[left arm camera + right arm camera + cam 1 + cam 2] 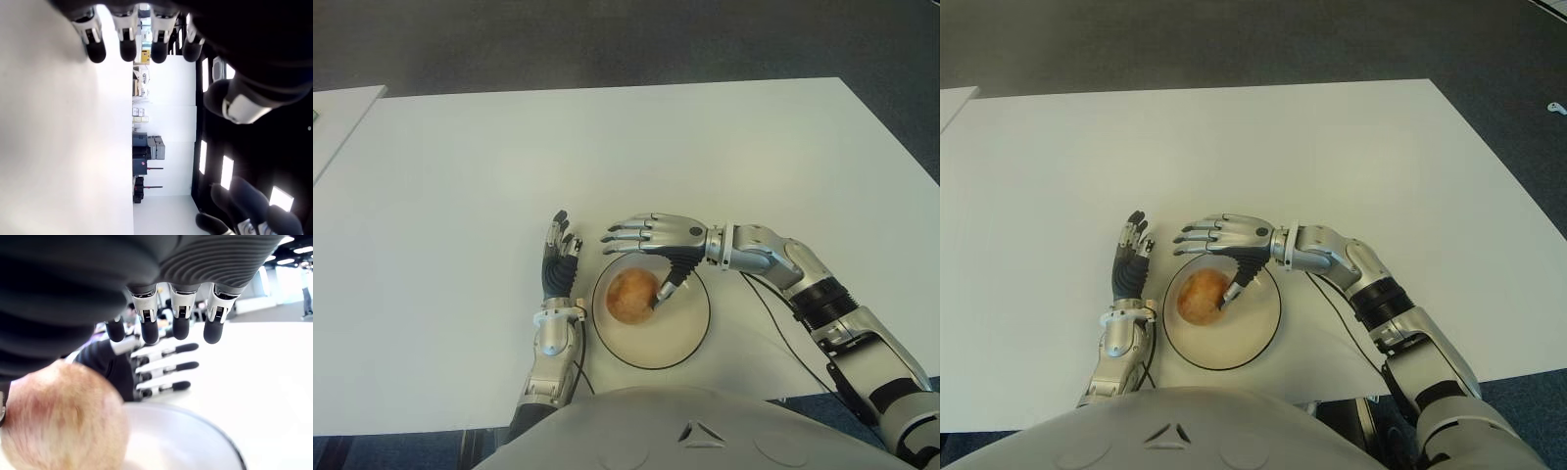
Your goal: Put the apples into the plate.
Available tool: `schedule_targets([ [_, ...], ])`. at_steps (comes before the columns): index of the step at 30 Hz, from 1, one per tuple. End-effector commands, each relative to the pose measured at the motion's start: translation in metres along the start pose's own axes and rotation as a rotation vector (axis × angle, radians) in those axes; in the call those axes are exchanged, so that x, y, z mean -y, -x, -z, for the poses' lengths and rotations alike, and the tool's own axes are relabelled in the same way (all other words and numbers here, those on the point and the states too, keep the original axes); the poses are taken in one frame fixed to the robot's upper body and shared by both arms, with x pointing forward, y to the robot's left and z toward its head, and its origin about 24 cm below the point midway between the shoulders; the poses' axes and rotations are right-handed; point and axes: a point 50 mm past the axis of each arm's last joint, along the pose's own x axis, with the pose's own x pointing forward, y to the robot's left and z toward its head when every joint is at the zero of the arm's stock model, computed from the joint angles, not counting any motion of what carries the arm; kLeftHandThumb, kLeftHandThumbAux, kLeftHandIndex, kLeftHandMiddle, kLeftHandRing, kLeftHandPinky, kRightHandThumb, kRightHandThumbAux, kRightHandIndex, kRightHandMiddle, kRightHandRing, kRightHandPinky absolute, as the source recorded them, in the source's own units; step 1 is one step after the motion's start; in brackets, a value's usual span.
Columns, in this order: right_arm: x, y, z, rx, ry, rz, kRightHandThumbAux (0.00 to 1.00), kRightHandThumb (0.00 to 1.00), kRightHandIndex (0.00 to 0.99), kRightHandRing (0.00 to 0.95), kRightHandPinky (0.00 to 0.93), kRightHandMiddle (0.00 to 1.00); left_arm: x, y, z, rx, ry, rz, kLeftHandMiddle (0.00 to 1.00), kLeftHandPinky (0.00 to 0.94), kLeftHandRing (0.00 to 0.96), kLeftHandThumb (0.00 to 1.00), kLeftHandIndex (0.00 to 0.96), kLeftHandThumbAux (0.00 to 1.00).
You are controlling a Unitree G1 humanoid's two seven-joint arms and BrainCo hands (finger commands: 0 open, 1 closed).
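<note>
One reddish-yellow apple (632, 296) lies in the white, dark-rimmed plate (677, 338) near the table's front edge, toward the plate's left side. My right hand (646, 257) hovers over the plate's far rim with its four fingers stretched out to the left; the thumb points down and its tip touches the apple's right side. In the right wrist view the fingers (180, 324) are past the apple (58, 421), over the plate's far rim. My left hand (560, 257) shows just left of the plate, fingers extended away from me and holding nothing.
The white table (607, 147) stretches far behind and to both sides of the plate. A second white surface (337, 117) shows at the far left. A black cable (773, 318) runs along my right forearm over the table's front edge.
</note>
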Motion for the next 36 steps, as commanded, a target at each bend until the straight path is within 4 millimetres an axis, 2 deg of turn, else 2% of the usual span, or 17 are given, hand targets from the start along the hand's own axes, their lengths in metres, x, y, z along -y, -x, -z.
schedule_targets([
  [1, 0.001, -0.004, 0.008, -0.058, -0.018, 0.043, 0.399, 0.0, 0.021, 0.0, 0.0, 0.041, 0.002, -0.003, 0.008, -0.046, 0.021, -0.002, 0.035, 0.026, 0.026, 0.081, 0.019, 0.47],
  [5, 0.0, -0.008, 0.011, -0.082, -0.045, 0.077, 0.41, 0.0, 0.015, 0.0, 0.0, 0.039, 0.001, -0.007, 0.009, -0.036, 0.029, -0.003, 0.036, 0.019, 0.024, 0.081, 0.015, 0.479],
  [15, -0.007, -0.016, 0.014, -0.129, -0.19, 0.189, 0.424, 0.0, 0.021, 0.007, 0.0, 0.05, -0.004, -0.007, 0.005, 0.029, 0.065, -0.023, 0.079, 0.084, 0.066, 0.061, 0.056, 0.518],
  [21, -0.002, -0.025, 0.023, -0.198, -0.335, 0.348, 0.424, 0.0, 0.04, 0.028, 0.032, 0.057, -0.006, -0.011, 0.006, 0.024, 0.144, -0.043, 0.075, 0.069, 0.066, 0.076, 0.078, 0.495],
  [31, 0.002, -0.022, 0.043, -0.368, -0.613, 0.542, 0.381, 0.011, 0.051, 0.029, 0.032, 0.063, -0.006, -0.023, 0.004, 0.077, 0.194, -0.043, 0.051, 0.016, 0.028, 0.086, 0.065, 0.478],
  [36, -0.002, -0.012, 0.062, -0.428, -0.871, 0.711, 0.389, 0.041, 0.056, 0.025, 0.009, 0.068, -0.009, -0.028, -0.001, 0.108, 0.192, -0.04, 0.024, 0.002, 0.004, 0.096, 0.048, 0.47],
])
